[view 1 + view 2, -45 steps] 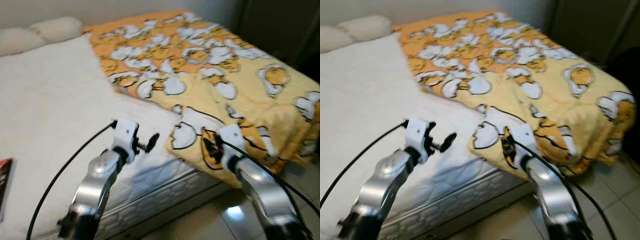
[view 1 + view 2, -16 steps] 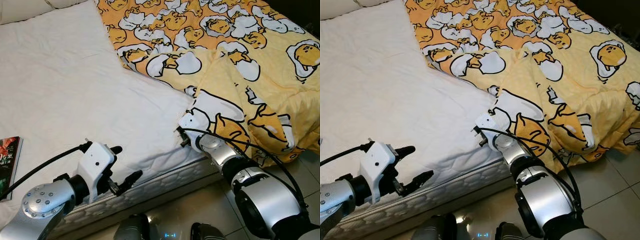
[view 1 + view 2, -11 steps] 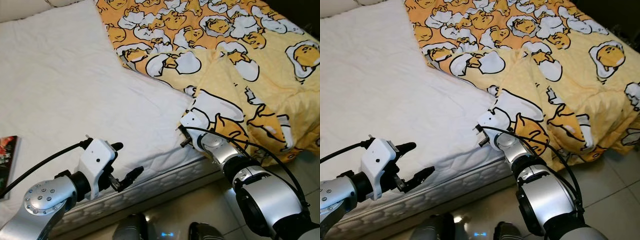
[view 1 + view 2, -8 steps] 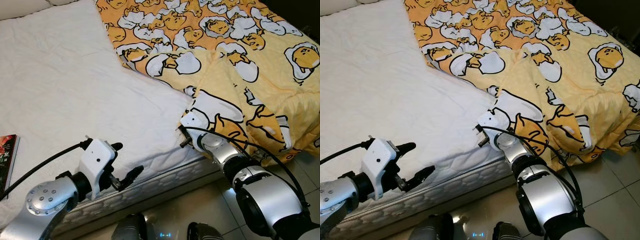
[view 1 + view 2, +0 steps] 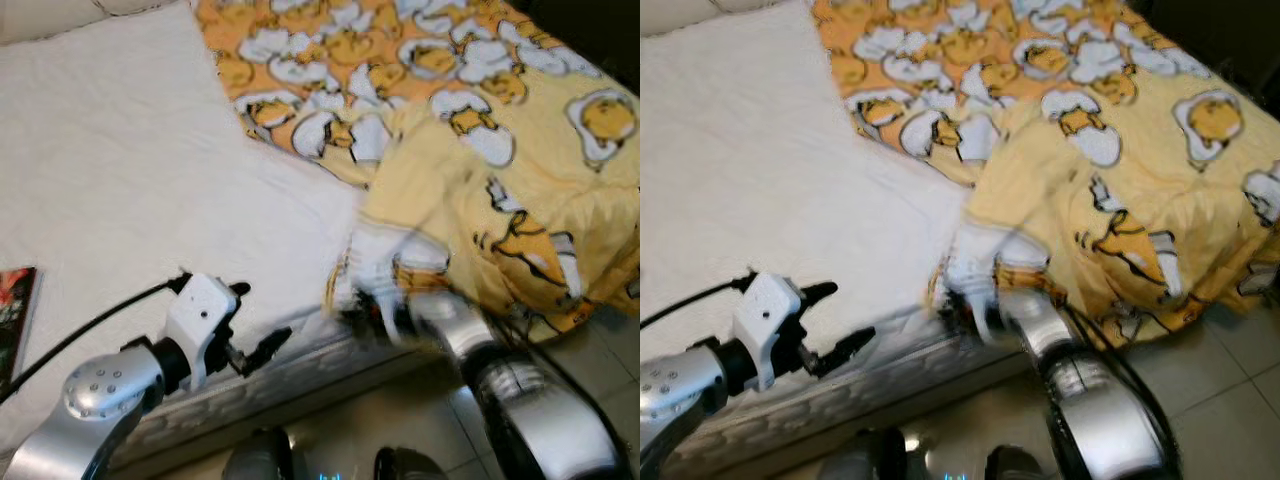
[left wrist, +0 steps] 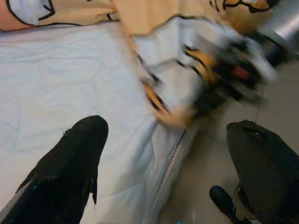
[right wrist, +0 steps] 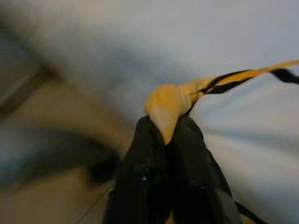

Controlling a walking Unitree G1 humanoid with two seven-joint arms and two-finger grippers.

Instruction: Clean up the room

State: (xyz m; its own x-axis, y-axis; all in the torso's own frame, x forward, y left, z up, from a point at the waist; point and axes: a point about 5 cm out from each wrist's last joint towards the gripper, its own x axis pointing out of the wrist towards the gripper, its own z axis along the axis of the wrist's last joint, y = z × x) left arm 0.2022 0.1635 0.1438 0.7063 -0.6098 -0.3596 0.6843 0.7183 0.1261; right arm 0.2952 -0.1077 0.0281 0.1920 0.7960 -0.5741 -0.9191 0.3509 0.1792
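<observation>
Gripping a pinch of the yellow egg-print blanket (image 5: 520, 170), the right gripper (image 7: 164, 135) has its two black fingers clenched on a small nub of fabric, as the right wrist view shows, with the cloth squeezed out between the tips. From where I stand, the blanket covers the right-hand part of the bed and spills off its near corner toward the tiled floor (image 5: 1230, 400), while the white mattress (image 5: 120, 170) lies bare on the left; the held corner sits at the mattress edge, and that part of the picture is smeared with motion. The left gripper (image 5: 258, 325) hovers beside the near edge of the mattress with its fingers spread apart and nothing between them. A magazine (image 5: 14, 320) lies on the far left of the bed. My guess is that the step is drawing the blanket over the bare sheet to make the bed. To do it well, I'd say the pinch looks thin, so the pull should be slow and level, kept low over the mattress rather than yanked upward, or the fabric may slip free. The free gripper could take a second hold further along the hem so the cloth travels flat instead of bunching.
</observation>
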